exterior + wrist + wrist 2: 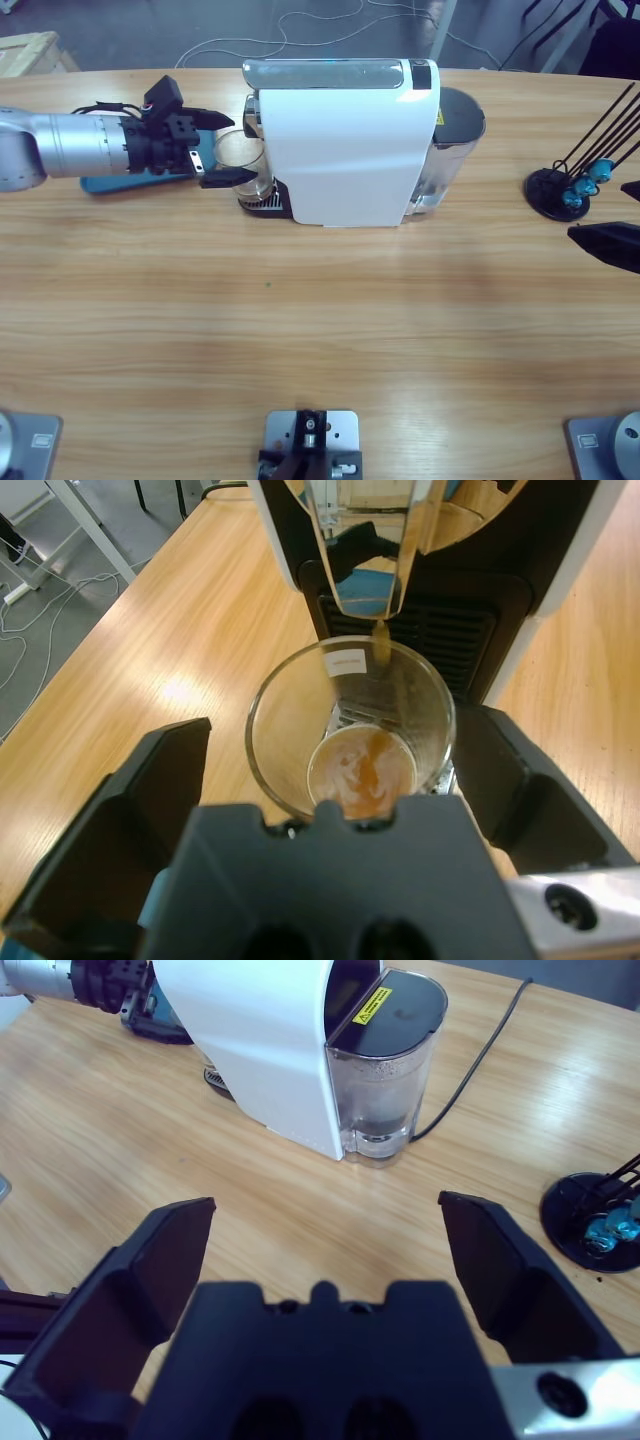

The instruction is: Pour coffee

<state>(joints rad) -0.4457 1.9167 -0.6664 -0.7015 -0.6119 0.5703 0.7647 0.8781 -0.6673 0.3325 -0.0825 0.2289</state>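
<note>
Standing upright under the coffee machine [345, 140] spout, the glass [350, 725] sits between the left gripper's [330, 780] wide-open jaws, untouched.

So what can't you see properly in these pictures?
- Right gripper, high view: cut off by the right edge.
- Coffee in the glass: shown only in the left wrist view; the machine overhangs it from above.
- Blue mat: mostly under the left gripper.
</note>
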